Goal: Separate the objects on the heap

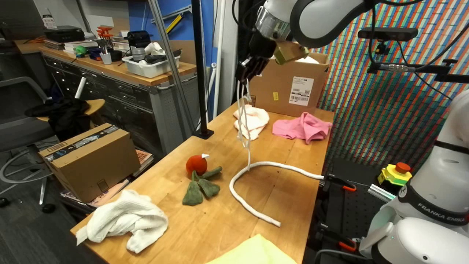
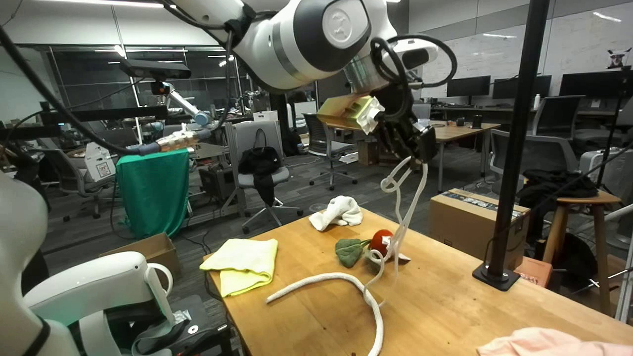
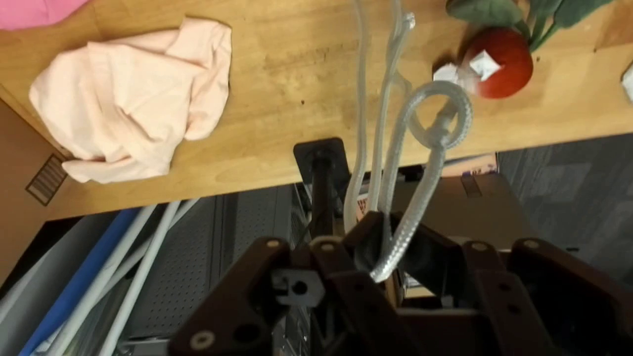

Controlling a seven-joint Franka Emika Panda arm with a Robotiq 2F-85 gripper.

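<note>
My gripper (image 1: 244, 75) is shut on a thin white cord (image 2: 409, 207), raised above the wooden table. In the wrist view the cord (image 3: 415, 212) hangs in several strands with a loop. Its lower end meets a thick white rope (image 1: 293, 168) curved on the tabletop. No heap shows; the objects lie spread apart. A pink cloth (image 1: 302, 127) and a pale peach cloth (image 3: 128, 101) rest at one end. The red-and-green soft toy (image 1: 196, 165) lies near the middle. At the opposite end are a white towel (image 1: 128, 220) and a yellow-green cloth (image 2: 245, 264).
A cardboard box (image 1: 278, 86) stands at one end of the table (image 1: 205, 227). A black post (image 2: 514, 148) rises from the long edge, its base visible in the wrist view. Another cardboard box (image 1: 91, 161) sits lower, beyond that edge. Clamps (image 1: 339, 181) grip the robot's side.
</note>
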